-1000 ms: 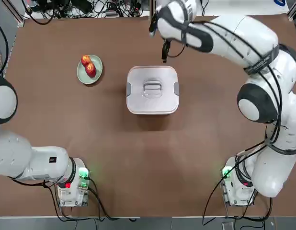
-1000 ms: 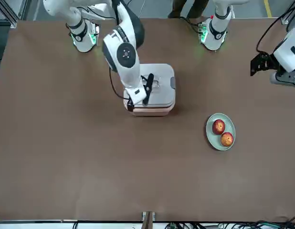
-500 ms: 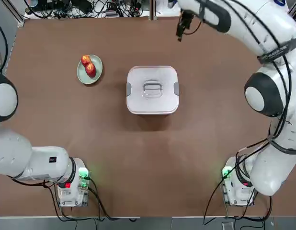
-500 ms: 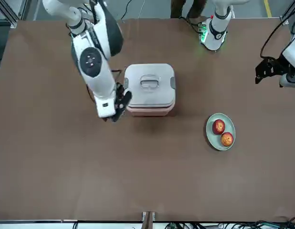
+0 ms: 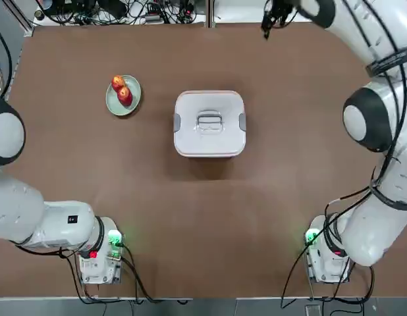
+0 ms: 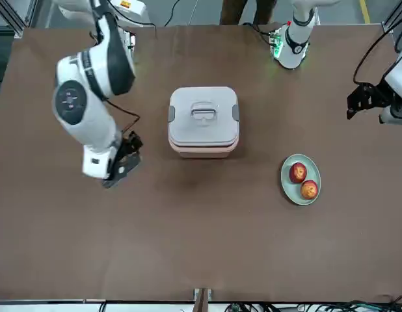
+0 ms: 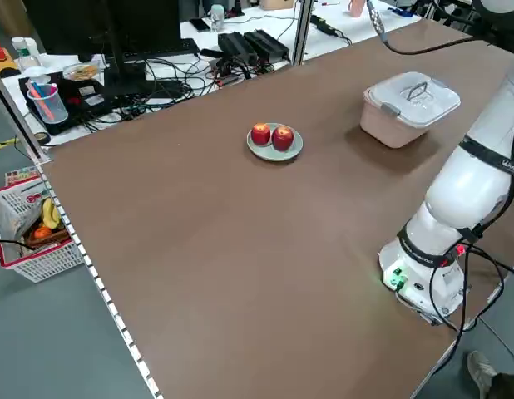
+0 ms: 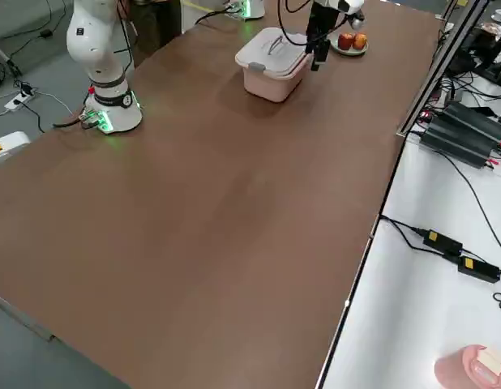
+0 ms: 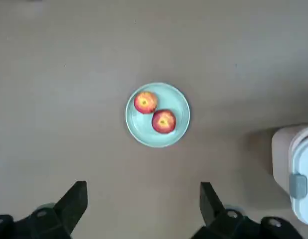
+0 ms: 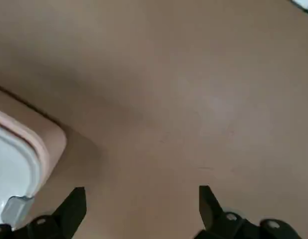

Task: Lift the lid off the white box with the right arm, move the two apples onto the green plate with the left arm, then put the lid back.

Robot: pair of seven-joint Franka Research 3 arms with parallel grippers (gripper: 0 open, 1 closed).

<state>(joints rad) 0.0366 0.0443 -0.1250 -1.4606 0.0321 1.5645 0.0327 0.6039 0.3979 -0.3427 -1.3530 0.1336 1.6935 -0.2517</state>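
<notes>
The lid sits on the white box at the table's middle, handle upright. Both red apples lie on the green plate, left of the box. My right gripper hangs open and empty near the far edge, beyond and to the right of the box; its wrist view shows only a box corner. My left gripper is raised at the robot's left side of the table, open and empty, looking down on the plate and apples.
Cables and power strips lie past the far edge. The arm bases stand at the near corners. A person's legs show behind the bases. Bare brown tabletop surrounds the box and plate.
My right arm has swung up and away from just behind the lidded box toward the far right of the table. The box, plate and apples have not moved; the left gripper barely shifted.
</notes>
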